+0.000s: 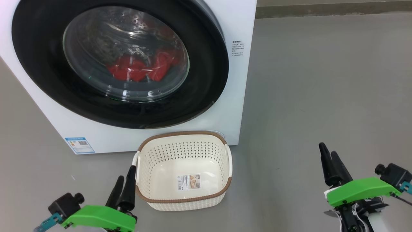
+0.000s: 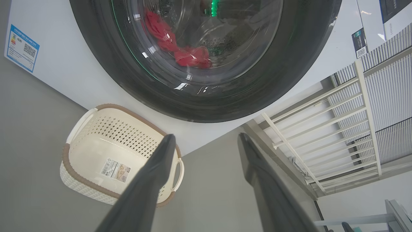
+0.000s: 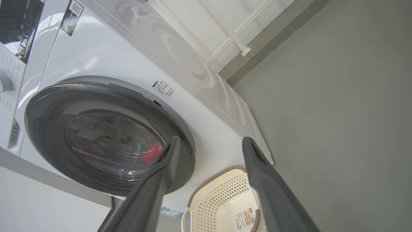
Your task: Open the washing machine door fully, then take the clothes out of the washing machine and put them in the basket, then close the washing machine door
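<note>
Behind the shut door (image 1: 38,74), red clothes (image 1: 138,69) lie in the washer (image 1: 238,96). Just before it, the basket (image 1: 182,133) stands on the floor (image 1: 322,80). Both grippers gape, holding nothing: left gripper (image 1: 126,173) just beside the basket, right gripper (image 1: 327,149) well apart.

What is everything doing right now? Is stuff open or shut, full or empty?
washing machine door: shut.
clothes: inside the washing machine, behind the door.
basket: empty, upright on the floor.
left end effector: open, holding nothing.
right end effector: open, holding nothing.
</note>
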